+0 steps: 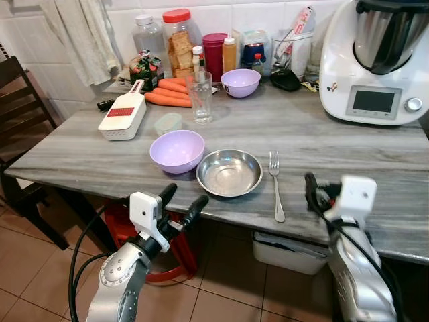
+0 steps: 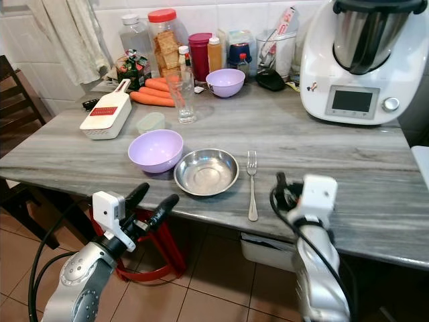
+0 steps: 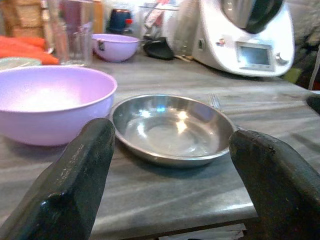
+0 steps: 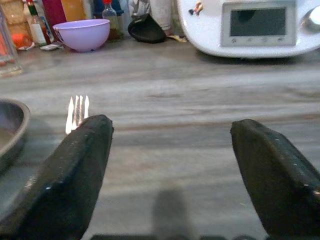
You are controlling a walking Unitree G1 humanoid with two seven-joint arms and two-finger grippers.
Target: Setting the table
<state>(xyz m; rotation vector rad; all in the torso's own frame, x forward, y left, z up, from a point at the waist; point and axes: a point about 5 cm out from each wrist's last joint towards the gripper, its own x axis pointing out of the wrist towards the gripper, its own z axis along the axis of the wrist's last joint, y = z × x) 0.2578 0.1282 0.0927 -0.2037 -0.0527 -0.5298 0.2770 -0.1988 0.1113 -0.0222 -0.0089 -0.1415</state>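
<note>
A lilac bowl [image 1: 177, 151] and a steel bowl [image 1: 229, 172] sit side by side near the front edge of the grey table [image 1: 322, 144]. A fork [image 1: 275, 184] lies just right of the steel bowl, tines pointing away from me. Farther back stand a clear glass [image 1: 200, 97] and a second lilac bowl [image 1: 240, 82]. My left gripper [image 1: 185, 195] is open, above the table's front edge, in front of the two bowls; the steel bowl [image 3: 172, 130] lies beyond its fingers. My right gripper [image 1: 314, 191] is open at the front edge, right of the fork [image 4: 76, 112].
A white grater [image 1: 123, 113], a small pale tub [image 1: 167, 123] and carrots [image 1: 169, 94] lie at the back left, with jars and bottles [image 1: 179, 43] behind them. A white kitchen machine [image 1: 375, 60] stands at the back right. A dark chair [image 1: 20, 100] is left of the table; a white bin [image 1: 288, 251] sits underneath.
</note>
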